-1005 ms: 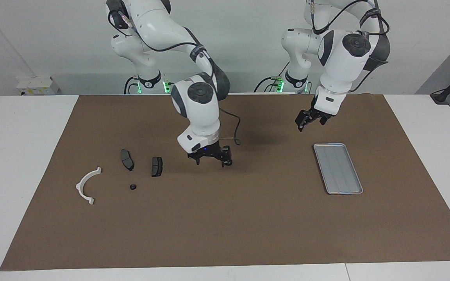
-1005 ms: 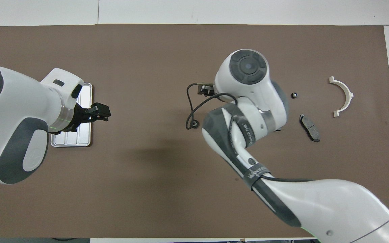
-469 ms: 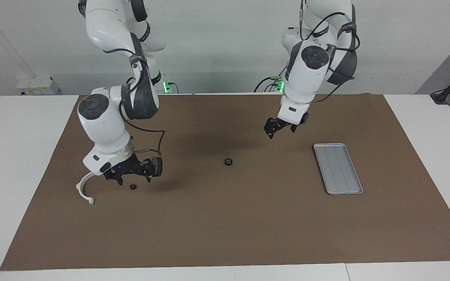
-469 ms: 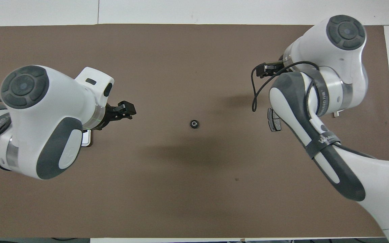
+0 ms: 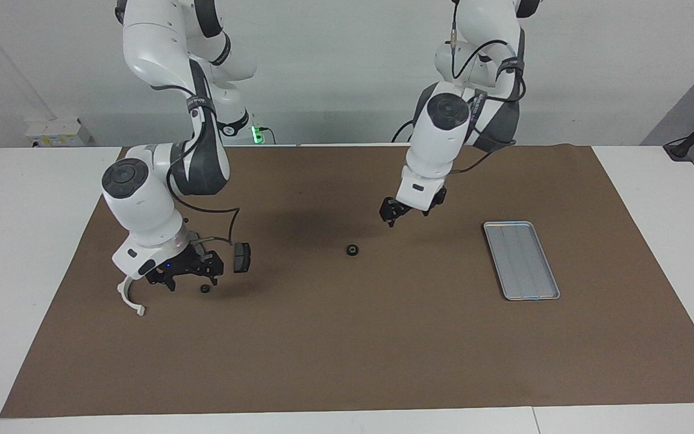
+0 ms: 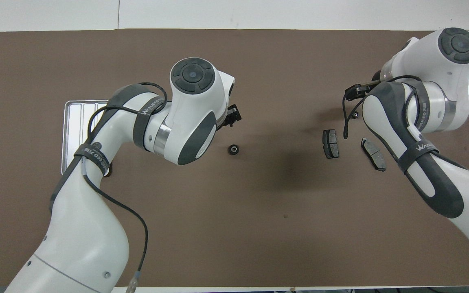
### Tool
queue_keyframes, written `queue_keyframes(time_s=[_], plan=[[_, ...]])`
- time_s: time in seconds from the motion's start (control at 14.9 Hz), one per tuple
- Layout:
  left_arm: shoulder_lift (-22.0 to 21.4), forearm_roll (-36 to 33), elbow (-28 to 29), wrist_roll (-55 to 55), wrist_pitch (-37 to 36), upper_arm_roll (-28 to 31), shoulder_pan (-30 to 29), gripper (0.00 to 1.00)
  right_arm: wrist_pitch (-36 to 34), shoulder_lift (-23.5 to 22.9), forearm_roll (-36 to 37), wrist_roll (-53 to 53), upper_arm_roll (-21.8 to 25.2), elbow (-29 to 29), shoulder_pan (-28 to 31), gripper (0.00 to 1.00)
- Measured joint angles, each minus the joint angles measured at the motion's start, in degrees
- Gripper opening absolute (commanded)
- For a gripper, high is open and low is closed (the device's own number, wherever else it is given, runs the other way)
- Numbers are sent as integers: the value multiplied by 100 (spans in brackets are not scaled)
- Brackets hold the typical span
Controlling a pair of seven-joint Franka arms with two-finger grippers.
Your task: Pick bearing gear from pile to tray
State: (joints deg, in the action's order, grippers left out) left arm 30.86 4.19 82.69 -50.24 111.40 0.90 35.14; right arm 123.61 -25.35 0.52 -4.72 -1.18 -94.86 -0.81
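A small black bearing gear (image 5: 352,249) lies alone on the middle of the brown mat, also seen in the overhead view (image 6: 233,149). My left gripper (image 5: 391,214) hangs open and empty above the mat, just beside the gear toward the tray (image 5: 522,260). My right gripper (image 5: 189,278) is open and low over the pile. The pile holds a white bracket (image 5: 130,295), a dark plate (image 5: 240,257) and a tiny black piece (image 5: 205,289). The overhead view shows two plates (image 6: 330,143) (image 6: 373,148).
The silver tray (image 6: 75,118) holds no parts and lies at the left arm's end of the mat, partly covered by the left arm in the overhead view. The brown mat (image 5: 347,349) covers most of the white table.
The right gripper left the bearing gear on the mat's middle, swung to the pile and sank a little. The left gripper moved from beside the tray to just beside the gear.
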Motion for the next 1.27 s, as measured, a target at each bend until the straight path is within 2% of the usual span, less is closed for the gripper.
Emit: queue_keyframes(time_s=[0.13, 0.4, 0.94, 1.0, 1.27], plan=[[298, 0, -204, -23, 50, 11, 12, 100, 74, -28, 0, -13, -4, -103, 9, 95], [385, 0, -169, -391, 178, 11, 230, 100, 284, -36, 0, -15, -32, -399, 8, 95], [345, 0, 477, -720, 831, 14, 369, 100, 476, -49, 0, -19, -51, -877, -16, 90], [334, 0, 527, -774, 926, 11, 371, 100, 490, -49, 0, -20, -51, -901, -16, 87], [230, 0, 808, -870, 1147, 3, 464, 100, 530, -49, 0, -65, -49, -919, -4, 53]])
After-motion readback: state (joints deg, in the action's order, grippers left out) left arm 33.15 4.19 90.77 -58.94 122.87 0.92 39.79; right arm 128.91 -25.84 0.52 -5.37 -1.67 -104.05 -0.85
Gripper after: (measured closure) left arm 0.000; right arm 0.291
